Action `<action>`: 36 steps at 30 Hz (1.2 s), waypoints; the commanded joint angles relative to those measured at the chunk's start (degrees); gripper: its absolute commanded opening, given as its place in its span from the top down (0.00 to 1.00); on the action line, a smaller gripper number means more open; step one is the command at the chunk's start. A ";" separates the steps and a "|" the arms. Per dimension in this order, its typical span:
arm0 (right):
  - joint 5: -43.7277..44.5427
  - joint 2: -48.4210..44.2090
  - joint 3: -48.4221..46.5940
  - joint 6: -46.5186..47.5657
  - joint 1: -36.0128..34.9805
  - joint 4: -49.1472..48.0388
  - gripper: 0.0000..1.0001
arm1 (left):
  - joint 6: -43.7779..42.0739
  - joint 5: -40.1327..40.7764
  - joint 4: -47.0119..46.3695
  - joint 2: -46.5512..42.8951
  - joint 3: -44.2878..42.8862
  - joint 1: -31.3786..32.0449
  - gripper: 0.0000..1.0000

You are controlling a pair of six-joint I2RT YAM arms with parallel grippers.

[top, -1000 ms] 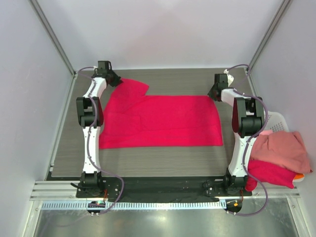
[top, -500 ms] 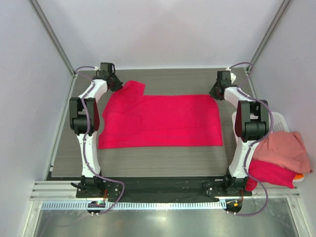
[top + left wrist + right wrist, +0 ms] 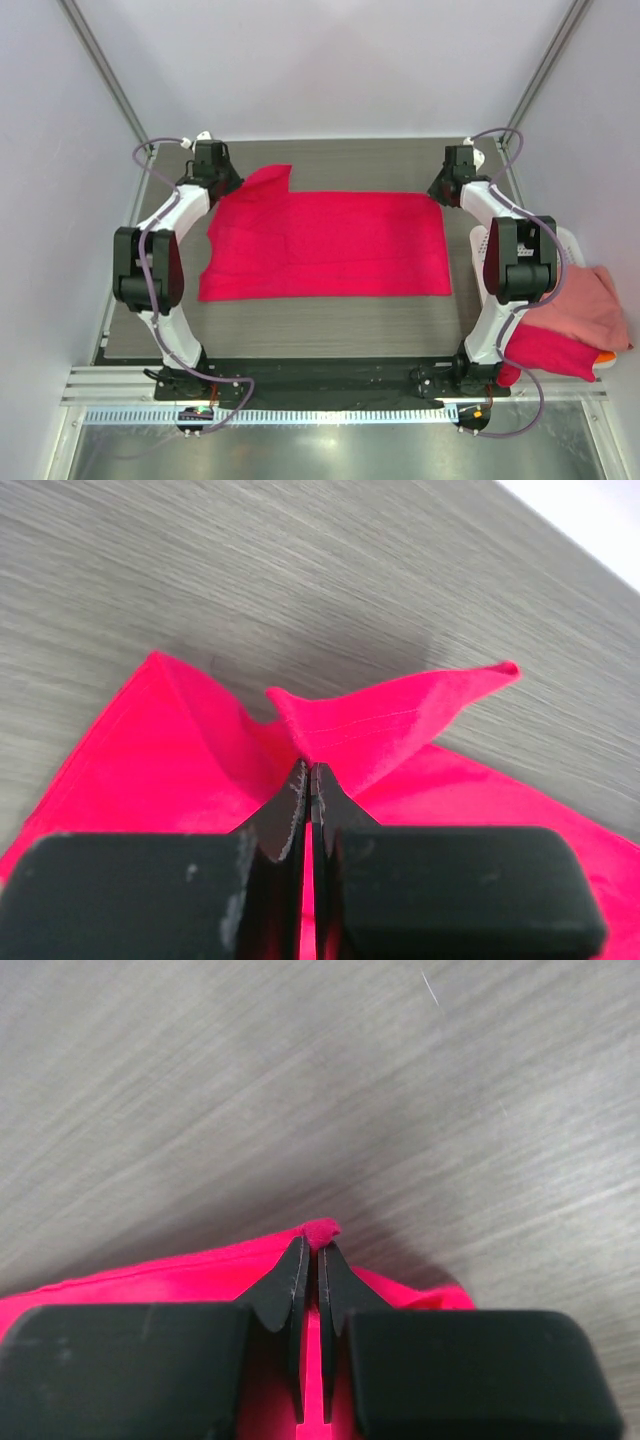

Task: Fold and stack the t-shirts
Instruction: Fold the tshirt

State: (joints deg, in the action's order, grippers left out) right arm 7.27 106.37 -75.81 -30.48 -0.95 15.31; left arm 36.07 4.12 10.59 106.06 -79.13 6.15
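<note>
From the top camera we saw the bright crimson-red cloth t-shirt (image 3: 330, 245) spread flat across the middle of the grey wood-grain table (image 3: 330, 325). It made a broad, smooth rectangle, with one sleeve standing out as a flap at its far left corner. The left gripper (image 3: 228, 183) was raised at that far left corner and the right gripper (image 3: 441, 192) at the far right corner. Off the table's right edge, a rumpled heap draped over the white perforated plastic basket (image 3: 562, 243): a salmon-pink t-shirt (image 3: 585, 305) on top, a red t-shirt (image 3: 545, 350) below it, and a sliver of orange cloth (image 3: 605, 357) at the outer edge.

Through the left wrist camera we saw the left gripper (image 3: 307, 775) with its matte black jaws pressed together, pinching a raised fold of the crimson t-shirt (image 3: 180, 750). The cloth peaked into a soft ridge at the tips, a stitched hem running along it. Streaked grey table (image 3: 250, 570) lay beyond.

Through the right wrist camera we saw the right gripper (image 3: 312, 1250) likewise clamped, its pointed black tips nipping a small nub of the shirt's (image 3: 150, 1280) corner. The hem trailed away left over the brushed-looking table (image 3: 300, 1080).
</note>
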 commanded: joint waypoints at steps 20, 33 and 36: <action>2.14 -12.41 9.19 -0.02 1.65 0.51 0.99 | -3.47 9.85 -6.81 -36.33 26.29 5.18 1.00; 3.89 -18.64 17.53 -2.04 1.65 -1.24 0.99 | -1.89 13.02 -2.60 -51.81 36.94 7.12 1.00; 5.74 -20.49 20.86 -3.62 1.65 -2.91 0.99 | -1.45 13.98 -1.28 -55.59 38.70 7.12 1.00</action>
State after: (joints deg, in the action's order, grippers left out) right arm 9.76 89.58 -57.56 -32.12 0.49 15.66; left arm 34.13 15.66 8.47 54.63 -41.19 13.13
